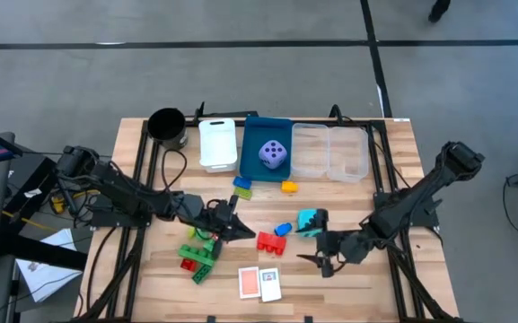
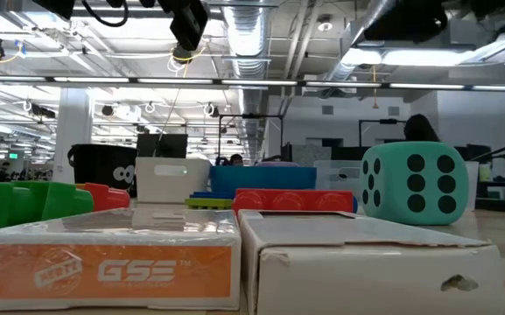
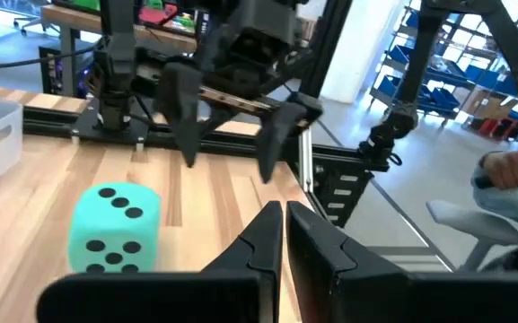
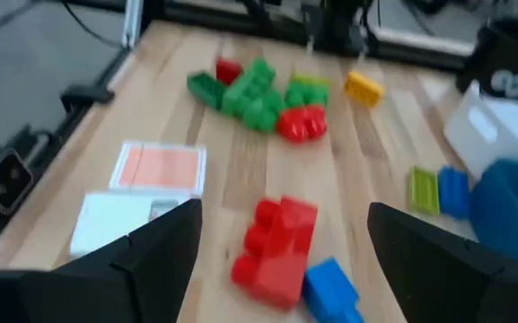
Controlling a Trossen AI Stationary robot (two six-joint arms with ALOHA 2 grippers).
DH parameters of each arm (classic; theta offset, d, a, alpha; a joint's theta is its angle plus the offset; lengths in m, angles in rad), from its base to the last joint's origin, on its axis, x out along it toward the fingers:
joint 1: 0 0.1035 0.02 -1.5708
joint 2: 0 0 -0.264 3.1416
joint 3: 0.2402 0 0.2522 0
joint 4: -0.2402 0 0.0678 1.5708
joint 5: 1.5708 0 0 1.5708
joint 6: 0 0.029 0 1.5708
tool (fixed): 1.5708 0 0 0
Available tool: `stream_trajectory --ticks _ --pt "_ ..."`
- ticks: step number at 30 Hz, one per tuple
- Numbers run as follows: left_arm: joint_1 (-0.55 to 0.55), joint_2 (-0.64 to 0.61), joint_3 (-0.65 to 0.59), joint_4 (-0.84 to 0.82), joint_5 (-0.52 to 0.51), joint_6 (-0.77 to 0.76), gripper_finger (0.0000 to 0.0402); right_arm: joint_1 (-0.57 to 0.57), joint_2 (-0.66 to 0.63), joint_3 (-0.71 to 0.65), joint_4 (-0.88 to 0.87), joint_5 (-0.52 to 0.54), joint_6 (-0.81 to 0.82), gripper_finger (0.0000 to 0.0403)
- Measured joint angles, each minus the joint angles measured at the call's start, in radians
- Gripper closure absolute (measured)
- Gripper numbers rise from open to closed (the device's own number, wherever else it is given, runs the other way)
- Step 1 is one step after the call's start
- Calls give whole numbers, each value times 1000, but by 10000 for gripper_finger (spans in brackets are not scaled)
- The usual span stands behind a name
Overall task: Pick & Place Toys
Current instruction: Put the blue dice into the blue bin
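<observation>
Beside wide-open right tool (image 1: pixel 324 250): cyan die (image 1: pixel 309 221), black pips; left tool (image 1: pixel 238 226) closed.

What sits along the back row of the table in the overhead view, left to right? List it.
Black cup → white bin → blue bin holding the purple die → two clear bins.

Cyan die (image 1: pixel 309 221), black pips; purple die (image 1: pixel 274 153), black pips; red brick (image 1: pixel 269 241); orange-faced card (image 1: pixel 250 282); pale wood surface (image 1: pixel 402 144).
</observation>
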Motion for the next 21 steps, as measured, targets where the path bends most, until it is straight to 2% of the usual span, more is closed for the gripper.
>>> stream_trajectory --ticks 5,14,17,21 --pt "-16 0 0 1 -1 -5 389 8 -35 -134 82 13 114 92" --pt "-42 0 0 1 -126 -6 389 45 -128 -509 666 25 149 92" --pt "-42 0 0 1 -128 -6 389 59 -182 -608 738 35 178 92" --pt "-42 0 0 1 -131 -6 389 83 -254 -719 738 130 236 92"
